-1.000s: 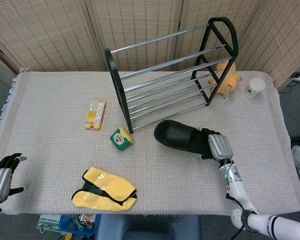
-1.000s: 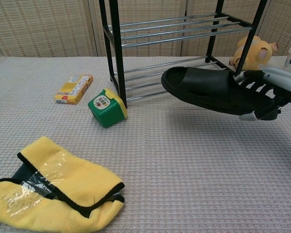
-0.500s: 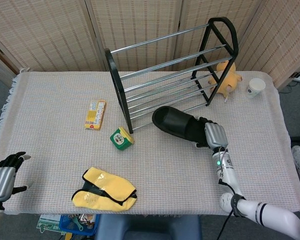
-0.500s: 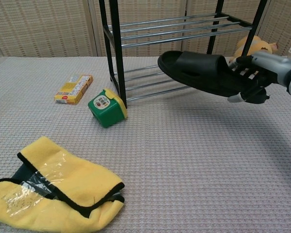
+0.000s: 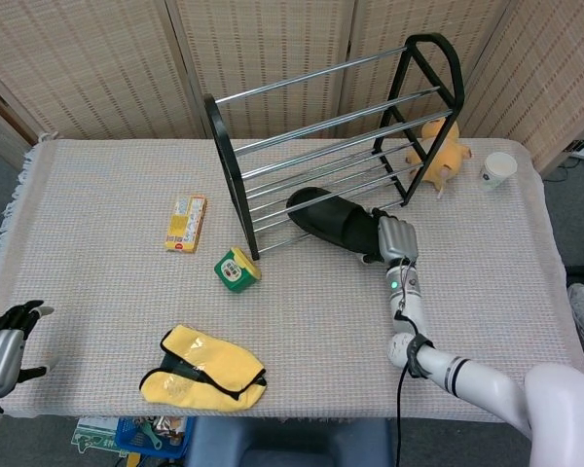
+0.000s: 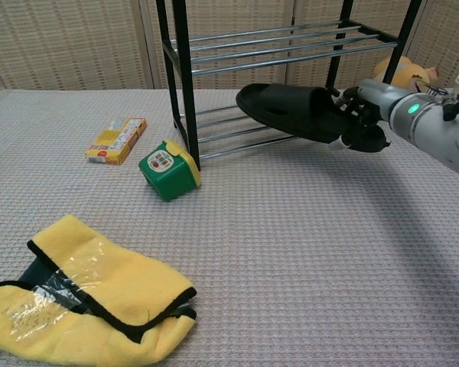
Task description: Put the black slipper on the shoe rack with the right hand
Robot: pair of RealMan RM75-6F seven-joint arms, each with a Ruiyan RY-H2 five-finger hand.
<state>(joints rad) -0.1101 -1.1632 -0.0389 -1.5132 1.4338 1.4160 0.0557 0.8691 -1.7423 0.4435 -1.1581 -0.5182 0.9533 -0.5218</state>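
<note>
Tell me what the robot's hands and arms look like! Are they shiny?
The right hand has a silvery grey back and black fingers. Its forearm is slim and pale grey with a small green light, a black band and a thin black cable lower down. The left hand looks alike: a grey back, black fingers with pale tips.

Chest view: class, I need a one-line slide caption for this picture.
The right hand carries the black slipper, toe first, to the lower rails of the shoe rack.
</note>
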